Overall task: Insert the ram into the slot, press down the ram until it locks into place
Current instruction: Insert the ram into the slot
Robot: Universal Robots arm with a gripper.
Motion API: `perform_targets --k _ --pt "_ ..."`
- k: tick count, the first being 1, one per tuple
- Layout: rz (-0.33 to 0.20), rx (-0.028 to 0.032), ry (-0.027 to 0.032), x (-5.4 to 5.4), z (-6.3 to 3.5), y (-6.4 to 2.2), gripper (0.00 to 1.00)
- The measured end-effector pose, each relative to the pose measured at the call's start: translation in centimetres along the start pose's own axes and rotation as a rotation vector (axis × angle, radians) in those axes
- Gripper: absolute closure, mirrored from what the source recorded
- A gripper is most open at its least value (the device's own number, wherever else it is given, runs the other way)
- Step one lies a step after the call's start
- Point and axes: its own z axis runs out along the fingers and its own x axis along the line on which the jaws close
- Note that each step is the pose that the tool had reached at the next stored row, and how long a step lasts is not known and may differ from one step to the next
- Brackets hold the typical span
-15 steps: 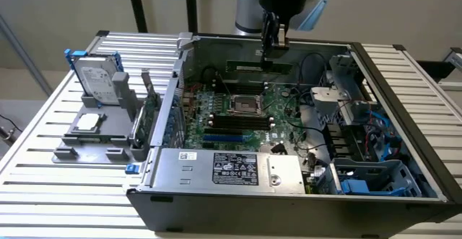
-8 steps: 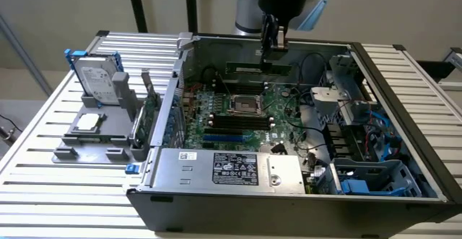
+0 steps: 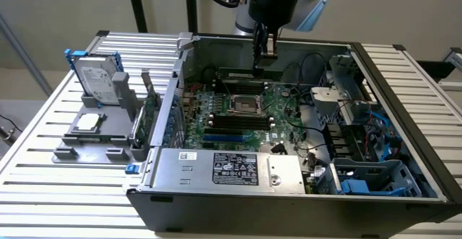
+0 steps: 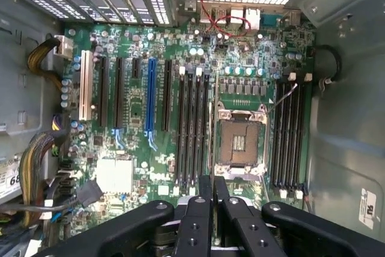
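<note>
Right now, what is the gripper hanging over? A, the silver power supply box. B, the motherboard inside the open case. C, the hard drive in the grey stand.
B: the gripper hangs inside the open case above the green motherboard, while the hard drive stands outside the case on the exterior view's left.

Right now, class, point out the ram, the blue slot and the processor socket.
ram [image 3: 243, 74]: exterior view, board's middle.
blue slot [image 4: 150, 97]: wrist view, mid-length.
processor socket [image 4: 240, 142]: wrist view, its centre.
</note>
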Motion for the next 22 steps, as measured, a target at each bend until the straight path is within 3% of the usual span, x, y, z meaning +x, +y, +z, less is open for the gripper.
perform_targets --k 22 --pt "-0.002 -0.0001 0.0002 1.9 4.01 1.03 0.87"
